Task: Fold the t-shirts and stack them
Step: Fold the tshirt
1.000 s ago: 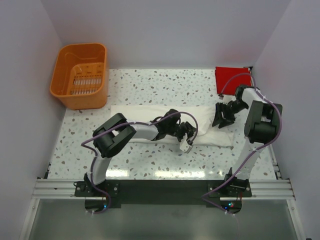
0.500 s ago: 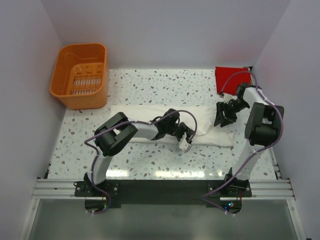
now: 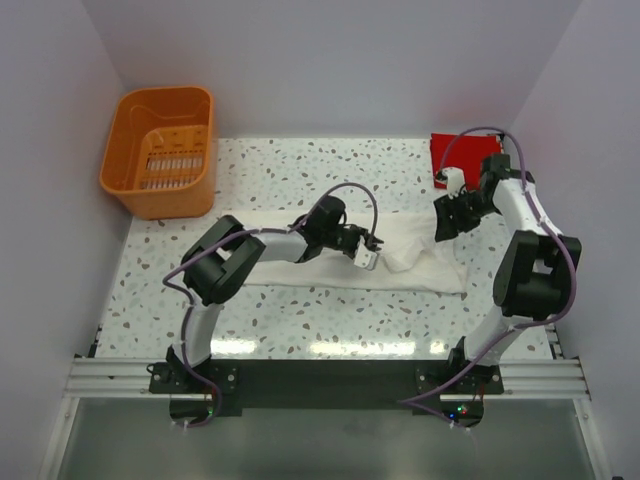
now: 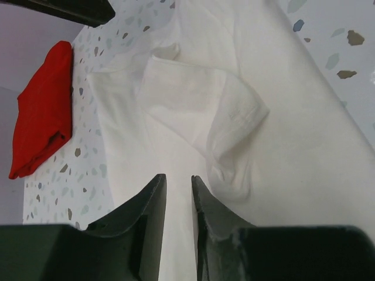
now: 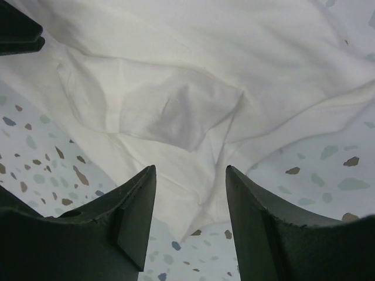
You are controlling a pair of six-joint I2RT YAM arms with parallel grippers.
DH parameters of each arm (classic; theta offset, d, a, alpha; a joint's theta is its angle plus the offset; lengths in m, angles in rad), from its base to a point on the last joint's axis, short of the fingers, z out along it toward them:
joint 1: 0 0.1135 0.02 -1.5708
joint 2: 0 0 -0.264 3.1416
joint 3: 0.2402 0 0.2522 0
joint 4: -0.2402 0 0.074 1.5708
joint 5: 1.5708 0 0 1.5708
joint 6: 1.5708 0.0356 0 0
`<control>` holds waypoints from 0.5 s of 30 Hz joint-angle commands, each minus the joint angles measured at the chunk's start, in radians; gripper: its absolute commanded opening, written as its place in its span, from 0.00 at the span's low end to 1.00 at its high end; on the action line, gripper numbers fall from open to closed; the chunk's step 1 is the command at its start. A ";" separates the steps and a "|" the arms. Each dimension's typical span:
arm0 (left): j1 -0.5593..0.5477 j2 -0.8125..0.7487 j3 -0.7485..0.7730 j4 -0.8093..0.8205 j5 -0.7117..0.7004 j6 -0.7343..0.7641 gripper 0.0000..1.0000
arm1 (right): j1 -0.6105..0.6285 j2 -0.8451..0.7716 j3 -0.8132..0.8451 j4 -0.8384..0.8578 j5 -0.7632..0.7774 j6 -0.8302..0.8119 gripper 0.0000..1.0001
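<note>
The cream-white t-shirt lies as a long band across the desk's middle, a folded sleeve just ahead of the left gripper, whose 2 fingers stand a narrow slit apart above the cloth. The red t-shirt sits in the far right corner. The left arm stretches rightward, and the right gripper hangs spread wide and empty over the shirt's right end, with bare desk along the near edge.

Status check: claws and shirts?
Right claw open above cream-white t-shirt. Left claw nearly shut over it, grip unclear. Red t-shirt folded, far right corner. Nothing blocking.
</note>
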 commanded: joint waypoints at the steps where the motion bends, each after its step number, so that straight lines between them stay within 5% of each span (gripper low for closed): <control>1: -0.006 -0.060 -0.025 0.074 0.062 -0.039 0.30 | 0.015 -0.045 -0.043 0.025 0.030 -0.147 0.54; 15: -0.118 -0.006 -0.042 0.048 -0.021 0.227 0.43 | 0.021 -0.035 -0.053 -0.041 0.065 -0.103 0.54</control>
